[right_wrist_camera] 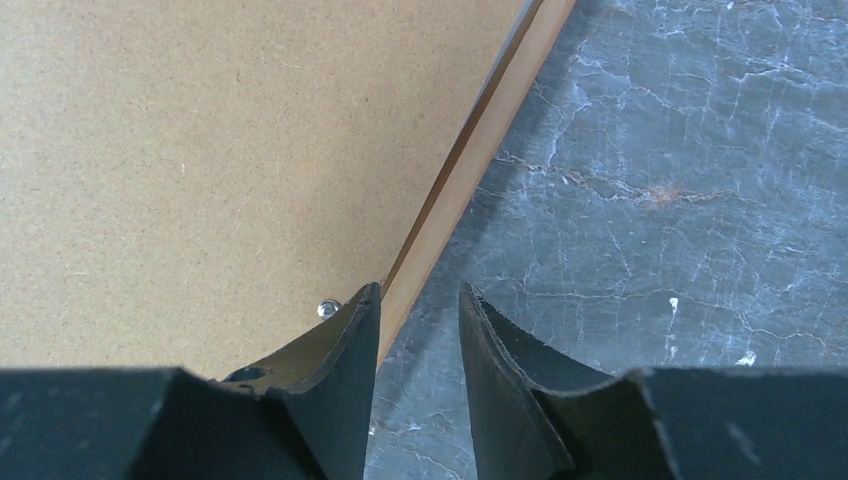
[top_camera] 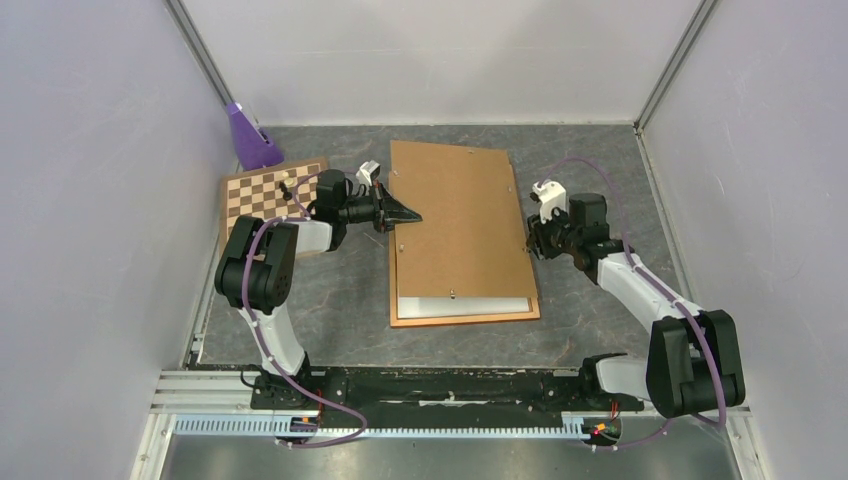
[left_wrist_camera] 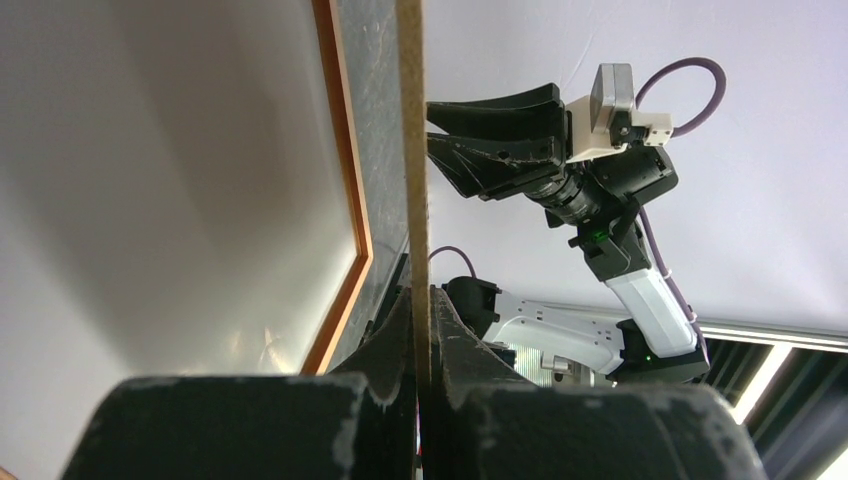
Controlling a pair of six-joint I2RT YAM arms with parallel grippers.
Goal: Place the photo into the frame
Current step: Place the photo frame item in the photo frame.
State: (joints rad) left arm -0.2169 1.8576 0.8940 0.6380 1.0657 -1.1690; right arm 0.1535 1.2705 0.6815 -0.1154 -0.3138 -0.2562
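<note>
Frame [top_camera: 465,319] lies flat beneath backing panel [top_camera: 455,215], whose left edge left hand [left_wrist_camera: 421,300] pinches. Right hand [right_wrist_camera: 420,295], narrowly parted, sits at frame's right rail.

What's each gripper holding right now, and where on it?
Left gripper pinches the backing panel by its left edge. Right gripper is open, holding nothing.

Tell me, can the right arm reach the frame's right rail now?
Probably yes: the right gripper hovers open at the right rail of the frame, and the backing panel leaves it uncovered there.
</note>
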